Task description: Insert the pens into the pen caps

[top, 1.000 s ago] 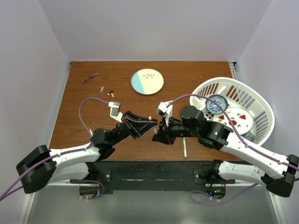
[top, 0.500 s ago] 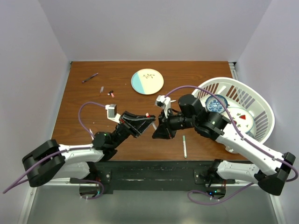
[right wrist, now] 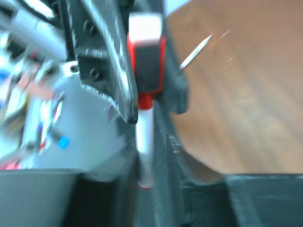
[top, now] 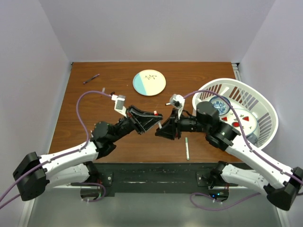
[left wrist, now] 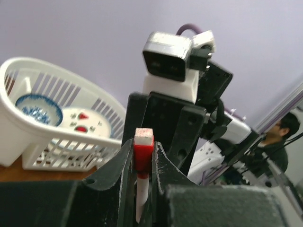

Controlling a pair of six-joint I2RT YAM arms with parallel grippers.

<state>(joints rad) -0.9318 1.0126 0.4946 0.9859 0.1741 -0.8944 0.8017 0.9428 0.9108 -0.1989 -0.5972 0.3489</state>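
My left gripper (top: 155, 115) is shut on a red pen cap (top: 155, 113) with a white end; the left wrist view shows the cap (left wrist: 143, 150) pinched at the fingertips. My right gripper (top: 160, 130) faces it and is opening around a white pen (top: 160, 125). In the right wrist view the white barrel (right wrist: 145, 142) lies between my fingers, and its red collar meets the cap (right wrist: 147, 61). Both are held above the table. A green-tipped pen (top: 187, 148), a dark purple pen (top: 91, 78) and small loose caps (top: 112, 94) lie on the table.
A round blue-and-white plate (top: 149, 82) sits at the back centre. A white basket (top: 265, 106) holding bowls stands on the right, also seen in the left wrist view (left wrist: 52, 137). The green-tipped pen lies just below my right arm.
Both arms have shifted and the grippers' meeting point has moved slightly away from the near edge. The cap and pen stay held together in the left gripper as the right one opens.
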